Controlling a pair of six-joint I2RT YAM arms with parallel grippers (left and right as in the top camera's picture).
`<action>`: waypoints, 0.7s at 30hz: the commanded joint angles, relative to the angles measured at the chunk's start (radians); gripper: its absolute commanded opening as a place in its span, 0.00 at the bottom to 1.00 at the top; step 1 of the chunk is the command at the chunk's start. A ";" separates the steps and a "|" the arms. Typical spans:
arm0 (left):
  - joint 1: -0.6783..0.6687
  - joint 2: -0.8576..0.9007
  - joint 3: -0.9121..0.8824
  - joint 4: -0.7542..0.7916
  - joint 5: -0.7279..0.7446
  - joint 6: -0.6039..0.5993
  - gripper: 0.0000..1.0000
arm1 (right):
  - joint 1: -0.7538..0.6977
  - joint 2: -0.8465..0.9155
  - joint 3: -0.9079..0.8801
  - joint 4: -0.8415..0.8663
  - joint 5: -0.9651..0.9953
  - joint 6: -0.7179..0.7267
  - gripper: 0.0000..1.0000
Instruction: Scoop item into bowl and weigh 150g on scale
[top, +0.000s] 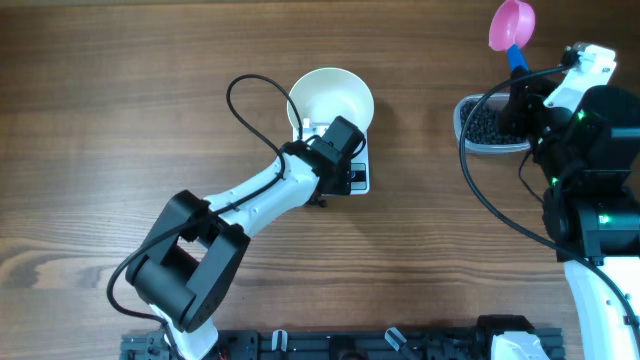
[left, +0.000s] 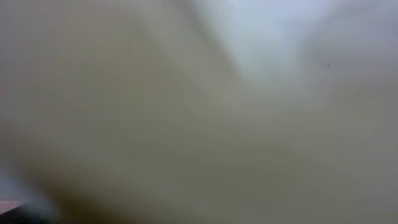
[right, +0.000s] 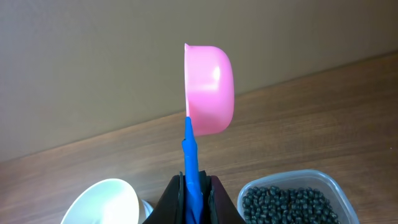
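Observation:
The white bowl (top: 325, 95) stands on the small white scale (top: 360, 182) at mid-table. My left gripper (top: 328, 140) is at the bowl's near rim, over the scale. Its wrist view is filled by a blurred pale surface, so its fingers do not show there. My right gripper (right: 194, 193) is shut on the blue handle of a pink scoop (right: 210, 90), held upright with the cup empty and turned on its side. Below it the black beans (right: 286, 202) fill a clear tub (top: 470, 128) at the right. The bowl (right: 106, 202) looks empty.
The right arm's black body (top: 590, 150) and its cable (top: 480, 190) stand beside the tub. The left arm (top: 230, 220) stretches from the front edge to the bowl, its cable looping at the bowl's left. Bare wood lies between scale and tub.

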 joint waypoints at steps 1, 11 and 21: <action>0.003 -0.016 0.008 -0.020 0.037 0.006 1.00 | -0.003 0.002 0.025 0.000 0.006 -0.019 0.04; 0.007 -0.257 0.019 -0.027 0.247 0.058 1.00 | -0.003 0.001 0.025 0.007 0.006 -0.018 0.04; 0.122 -0.504 0.019 -0.216 0.247 0.160 1.00 | -0.003 0.000 0.025 0.008 0.006 -0.018 0.04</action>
